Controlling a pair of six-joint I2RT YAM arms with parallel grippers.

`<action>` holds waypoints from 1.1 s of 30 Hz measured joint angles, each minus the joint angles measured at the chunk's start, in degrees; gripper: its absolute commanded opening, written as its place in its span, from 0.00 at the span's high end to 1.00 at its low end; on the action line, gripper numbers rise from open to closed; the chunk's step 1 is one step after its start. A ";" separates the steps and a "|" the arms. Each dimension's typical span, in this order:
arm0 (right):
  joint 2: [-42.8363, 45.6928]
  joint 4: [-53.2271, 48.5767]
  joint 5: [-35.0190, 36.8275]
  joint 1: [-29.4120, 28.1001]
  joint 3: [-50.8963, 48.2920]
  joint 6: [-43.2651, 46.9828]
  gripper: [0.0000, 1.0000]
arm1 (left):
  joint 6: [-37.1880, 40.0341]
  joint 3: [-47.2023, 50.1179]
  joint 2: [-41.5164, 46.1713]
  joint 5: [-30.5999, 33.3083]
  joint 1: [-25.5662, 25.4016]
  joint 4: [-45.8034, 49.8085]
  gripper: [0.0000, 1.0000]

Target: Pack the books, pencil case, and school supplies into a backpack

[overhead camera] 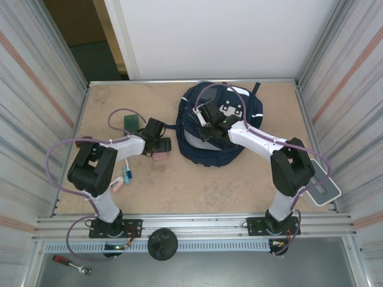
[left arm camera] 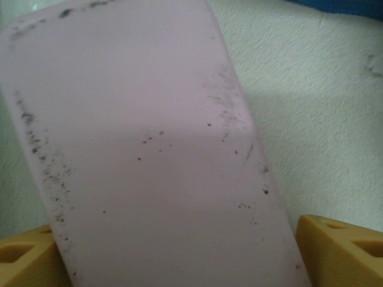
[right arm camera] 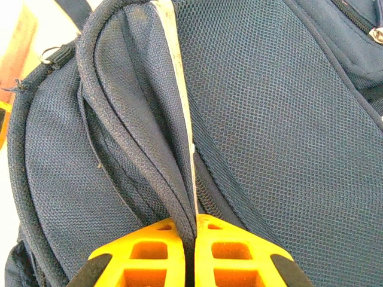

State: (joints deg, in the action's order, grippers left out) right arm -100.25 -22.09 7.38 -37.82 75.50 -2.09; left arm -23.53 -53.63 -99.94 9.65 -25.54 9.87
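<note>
Nearest, at 7 o'clock on the bench (overhead camera: 197,185), a blue-and-white pen (overhead camera: 127,173) and a pink eraser (overhead camera: 118,185) lie side by side, just beside the left arm's elbow.

Beyond them, at about 1 o'clock from the pen, the case (overhead camera: 160,157) lies flat on the bench, and the left tool (overhead camera: 157,142) hangs right over it. In the left wrist view the case's pale pink face, flecked with dark specks, runs between the two yellow fingers (left arm camera: 335,251), one at each long edge. The tool stands apart, astride the case. Whether the fingers press on it cannot be told. A green square (overhead camera: 130,121) lies near the tool, at its 10 o'clock.

Farther off, at 1 o'clock on the bench, the navy backpack (overhead camera: 218,128) lies with the right arm reaching over it from 5 o'clock. The right tool (right arm camera: 192,233) is together, clamped on a raised fold of the backpack's fabric. A narrow white strip (right arm camera: 179,89) runs from the pinch toward 12 o'clock, with piped seams at its 9 o'clock and a mesh panel (right arm camera: 281,119) at its 3 o'clock.
</note>
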 measured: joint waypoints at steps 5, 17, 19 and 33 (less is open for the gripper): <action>1.55 -0.24 -2.36 1.57 0.00 -1.27 1.00 | 2.27 0.52 0.26 1.46 -3.80 -1.90 0.46; 3.98 -4.11 -23.39 13.77 5.42 -8.33 1.00 | 7.91 9.40 23.98 3.56 -14.08 -2.03 0.64; 3.91 -5.88 -26.43 15.65 7.98 -8.70 1.00 | 9.29 9.25 27.91 0.28 -15.34 -3.82 0.64; 2.21 -20.52 -33.75 17.29 24.68 -8.39 1.00 | 14.21 -14.73 3.85 -17.22 -15.30 -2.36 0.62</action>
State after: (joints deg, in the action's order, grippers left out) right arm -98.04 -42.61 -26.37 -20.53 100.18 -10.48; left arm -9.32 -68.36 -96.09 -7.57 -40.84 7.51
